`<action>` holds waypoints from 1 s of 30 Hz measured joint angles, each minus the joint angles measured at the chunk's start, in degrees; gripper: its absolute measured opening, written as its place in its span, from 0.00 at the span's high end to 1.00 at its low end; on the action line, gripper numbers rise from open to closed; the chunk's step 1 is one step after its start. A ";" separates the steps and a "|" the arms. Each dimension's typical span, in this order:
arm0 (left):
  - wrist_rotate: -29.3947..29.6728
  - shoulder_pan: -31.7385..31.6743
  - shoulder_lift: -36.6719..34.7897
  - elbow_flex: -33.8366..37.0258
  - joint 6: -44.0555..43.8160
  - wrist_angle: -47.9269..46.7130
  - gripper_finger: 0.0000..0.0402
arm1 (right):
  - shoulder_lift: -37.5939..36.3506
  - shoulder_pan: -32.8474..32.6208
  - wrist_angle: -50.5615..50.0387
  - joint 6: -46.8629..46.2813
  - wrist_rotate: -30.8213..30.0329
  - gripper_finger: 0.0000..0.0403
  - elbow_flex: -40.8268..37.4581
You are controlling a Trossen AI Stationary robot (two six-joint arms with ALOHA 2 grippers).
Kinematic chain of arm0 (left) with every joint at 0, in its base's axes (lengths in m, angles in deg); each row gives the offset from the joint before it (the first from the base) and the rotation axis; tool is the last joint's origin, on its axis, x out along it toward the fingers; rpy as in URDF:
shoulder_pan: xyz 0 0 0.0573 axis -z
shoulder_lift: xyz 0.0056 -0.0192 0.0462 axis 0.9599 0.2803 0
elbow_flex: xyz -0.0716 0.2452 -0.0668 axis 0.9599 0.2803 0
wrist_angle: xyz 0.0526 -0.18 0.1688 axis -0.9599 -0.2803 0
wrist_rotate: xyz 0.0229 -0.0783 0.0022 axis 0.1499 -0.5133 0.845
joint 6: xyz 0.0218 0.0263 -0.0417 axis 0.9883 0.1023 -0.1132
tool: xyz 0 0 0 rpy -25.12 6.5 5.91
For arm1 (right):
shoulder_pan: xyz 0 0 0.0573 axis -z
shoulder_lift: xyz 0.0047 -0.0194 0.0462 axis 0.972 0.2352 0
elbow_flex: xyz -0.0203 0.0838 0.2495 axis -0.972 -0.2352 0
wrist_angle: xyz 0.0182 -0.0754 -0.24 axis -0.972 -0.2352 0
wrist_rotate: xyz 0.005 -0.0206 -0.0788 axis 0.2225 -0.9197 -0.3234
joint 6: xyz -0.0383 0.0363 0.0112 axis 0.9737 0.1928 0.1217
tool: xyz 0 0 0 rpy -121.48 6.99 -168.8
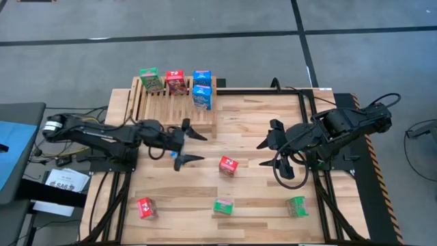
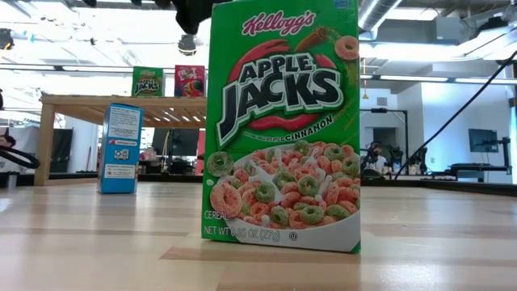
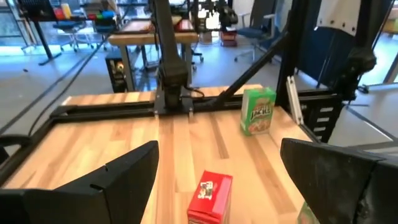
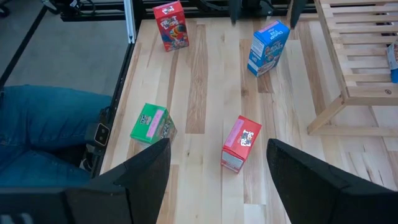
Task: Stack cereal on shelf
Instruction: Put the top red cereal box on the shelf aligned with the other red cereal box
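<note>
The shelf (image 1: pixel 171 104) stands at the table's far left. On its slatted top stand a green box (image 1: pixel 150 78), a red box (image 1: pixel 175 82) and two blue boxes (image 1: pixel 201 78) (image 1: pixel 201 97). My left gripper (image 1: pixel 196 146) hangs open just in front of the shelf, over a blue box (image 4: pixel 268 48) standing on the table. The middle red box (image 1: pixel 229 166) lies ahead of its fingers (image 3: pixel 211 196). My right gripper (image 1: pixel 265 154) is open at mid-table right, facing that red box (image 4: pixel 241 143).
Near the table's front edge stand a red box (image 1: pixel 145 208), a green box (image 1: pixel 223 205) that fills the low view (image 2: pixel 279 129), and another green box (image 1: pixel 297 205). A person's leg in jeans (image 4: pixel 37 124) shows beside the table. Black frame rails (image 1: pixel 304 102) border the tabletop.
</note>
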 joint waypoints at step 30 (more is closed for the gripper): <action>-2.52 -0.07 25.16 -16.18 7.69 -8.72 0.19 | 0.00 0.00 -0.06 0.01 0.00 0.28 -0.02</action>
